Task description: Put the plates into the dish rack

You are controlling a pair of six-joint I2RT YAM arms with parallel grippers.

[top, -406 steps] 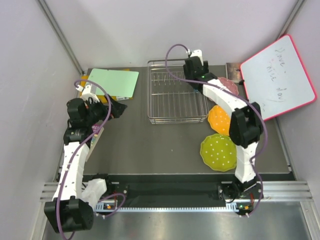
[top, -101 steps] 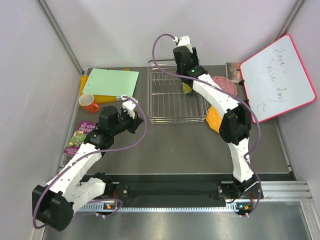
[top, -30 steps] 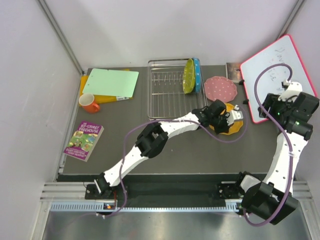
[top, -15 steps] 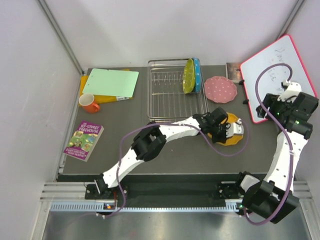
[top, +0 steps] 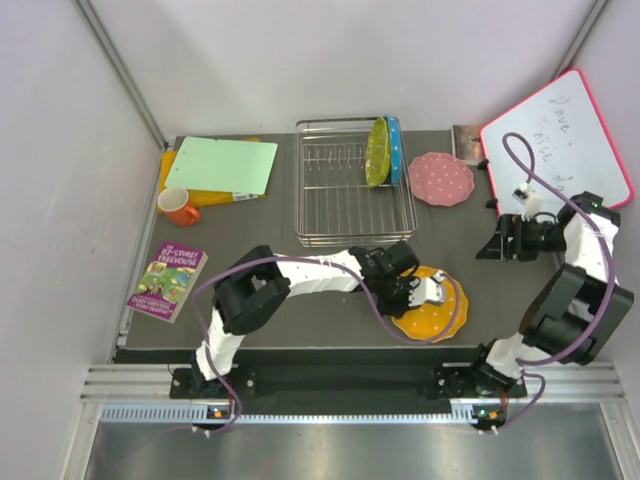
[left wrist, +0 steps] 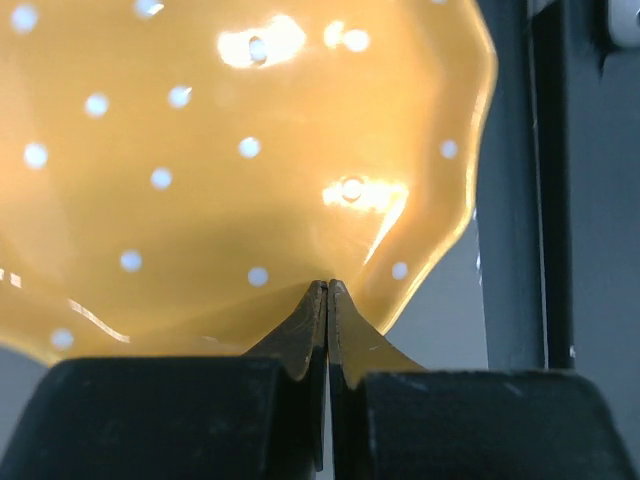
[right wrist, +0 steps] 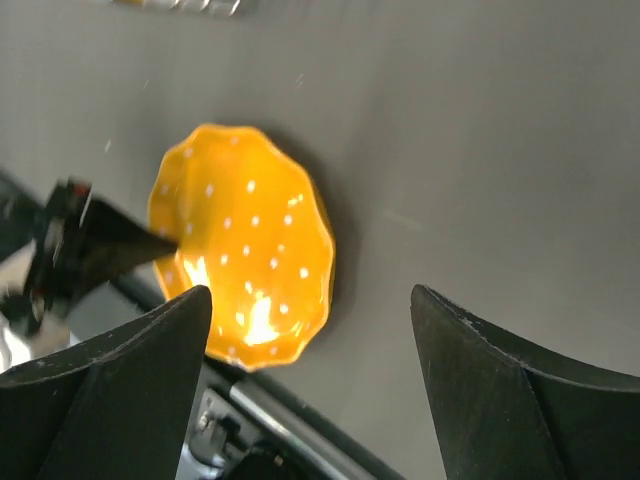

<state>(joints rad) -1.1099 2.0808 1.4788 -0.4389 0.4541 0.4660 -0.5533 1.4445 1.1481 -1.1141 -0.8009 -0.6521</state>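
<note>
The orange plate lies flat near the table's front edge. My left gripper is shut, nothing between its fingers, and its tips rest on the plate's inner surface. Hanging above the table at the right, my right gripper is open and empty and looks down on the orange plate. The pink plate lies flat right of the dish rack. The yellow-green plate and the blue plate stand upright in the rack's right end.
A green cutting board and an orange cup sit at the back left, a book at the left edge. A whiteboard leans at the right, a small block beside it.
My shut left gripper has slid the orange plate forward and left, towards the front edge. The right arm has come down from beside the whiteboard, its jaws wider apart.
</note>
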